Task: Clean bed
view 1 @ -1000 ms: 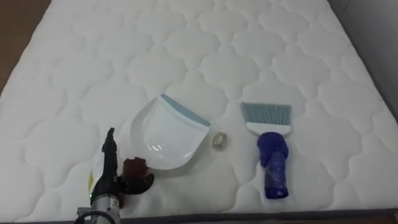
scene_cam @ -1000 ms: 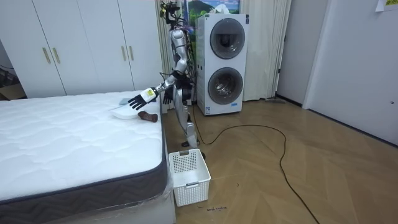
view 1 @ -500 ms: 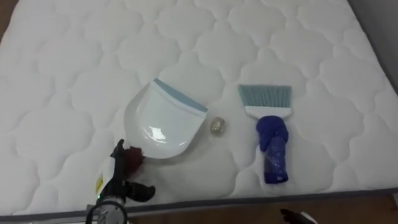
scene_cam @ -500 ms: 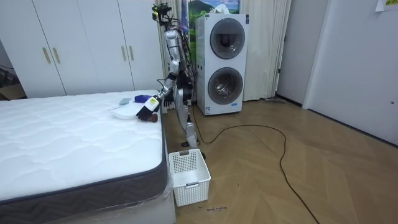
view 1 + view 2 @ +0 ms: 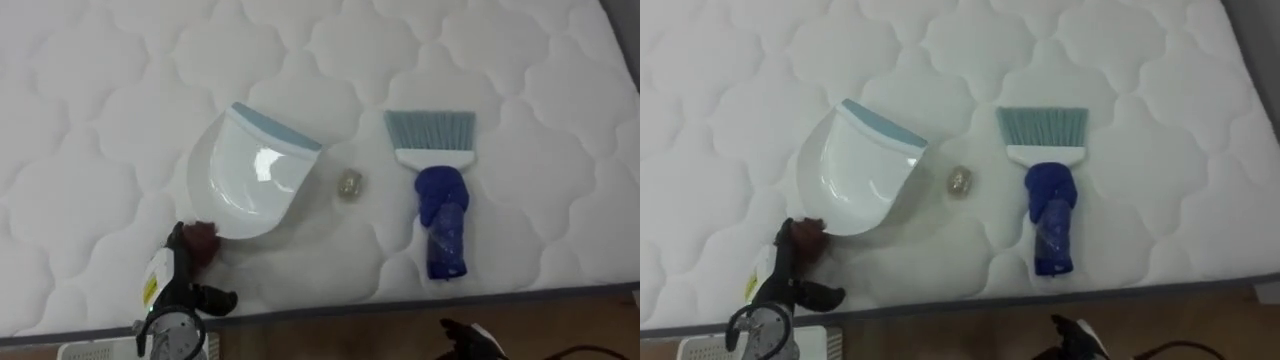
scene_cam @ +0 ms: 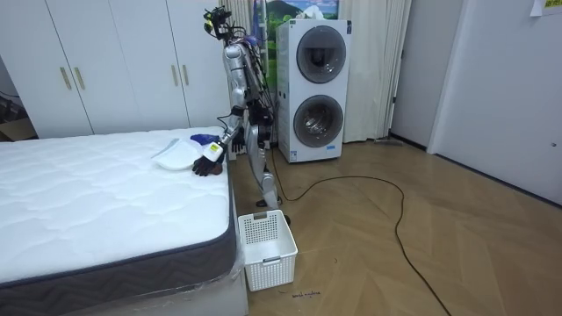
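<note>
A white dustpan with a blue lip lies on the white quilted mattress, its dark red handle pointing at the near edge. A small crumpled ball of litter sits just right of the pan. Further right lies a brush with a blue handle and pale blue bristles pointing away. My left hand is at the mattress edge, open, thumb spread to the right, fingertips against the pan's handle. The tip of my right hand peeks in at the bottom, below the brush. I stand at the bed's side by the pan.
The mattress edge runs along the bottom with wood floor beneath. On the floor at the bed's corner stands a white slatted basket. Stacked washing machines are behind me, white wardrobes beyond the bed.
My left hand has come down to the dustpan's handle at the mattress edge. I have leaned further over the bed, and the eye view has slid toward the bed's edge.
</note>
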